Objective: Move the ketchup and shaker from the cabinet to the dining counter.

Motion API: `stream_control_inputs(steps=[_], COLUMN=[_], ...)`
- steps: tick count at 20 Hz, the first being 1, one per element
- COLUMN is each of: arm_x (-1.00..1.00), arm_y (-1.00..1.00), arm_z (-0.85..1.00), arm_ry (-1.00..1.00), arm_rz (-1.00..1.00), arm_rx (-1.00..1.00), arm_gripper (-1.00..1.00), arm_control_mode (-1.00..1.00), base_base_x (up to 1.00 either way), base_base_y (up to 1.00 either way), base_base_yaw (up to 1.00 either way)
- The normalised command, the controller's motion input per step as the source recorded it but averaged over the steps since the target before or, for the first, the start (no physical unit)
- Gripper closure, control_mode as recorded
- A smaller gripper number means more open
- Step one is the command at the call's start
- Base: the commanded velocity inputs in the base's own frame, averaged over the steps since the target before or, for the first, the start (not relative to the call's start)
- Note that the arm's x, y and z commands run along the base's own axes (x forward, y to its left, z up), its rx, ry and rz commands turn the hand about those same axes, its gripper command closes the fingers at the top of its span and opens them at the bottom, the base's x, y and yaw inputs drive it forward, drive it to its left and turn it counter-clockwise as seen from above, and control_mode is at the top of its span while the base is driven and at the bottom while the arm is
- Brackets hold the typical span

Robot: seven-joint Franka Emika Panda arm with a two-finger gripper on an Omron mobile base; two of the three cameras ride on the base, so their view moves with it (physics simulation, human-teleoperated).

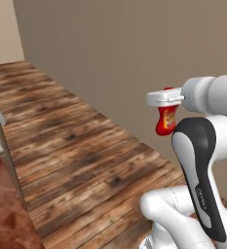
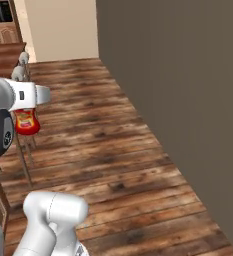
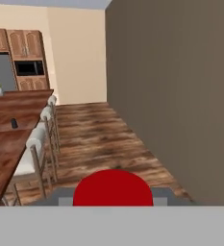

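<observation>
- Gripper [image 1: 166, 99] closed on the ketchup [image 1: 165, 121], carried in mid-air above the plank floor [image 1: 85, 146].
- Dining counter [image 3: 3, 149] lies left, stools [image 3: 34, 158] alongside; grey wall [image 3: 171, 96] right.
- Fingers visible on either side of the bottle's red cap.

white glossy arm [image 1: 202, 160], rounded tubular links, black oval joint cover with small grey lettering, flat pale-grey flange at wrist, bulbous white elbow housing
</observation>
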Motion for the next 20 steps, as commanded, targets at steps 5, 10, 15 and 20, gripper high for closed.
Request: stream_control_inputs(steps=[5,10,15,20], arm_x=[0.0,0.0,0.0,0.0], arm_y=[0.0,0.0,0.0,0.0], arm_z=[0.0,0.0,0.0,0.0], arm_ry=[0.0,0.0,0.0,0.0], arm_rz=[0.0,0.0,0.0,0.0], arm_rx=[0.0,0.0,0.0,0.0], arm_gripper=[1.0,1.0,1.0,1.0], arm_control_mode=[1.0,1.0,1.0,1.0], base_base_x=[0.75,0.74,0.75,0.74], base_base_y=[-0.16,-0.21,-0.23,-0.27], base_base_yaw=[0.3,0.26,0.25,0.21])
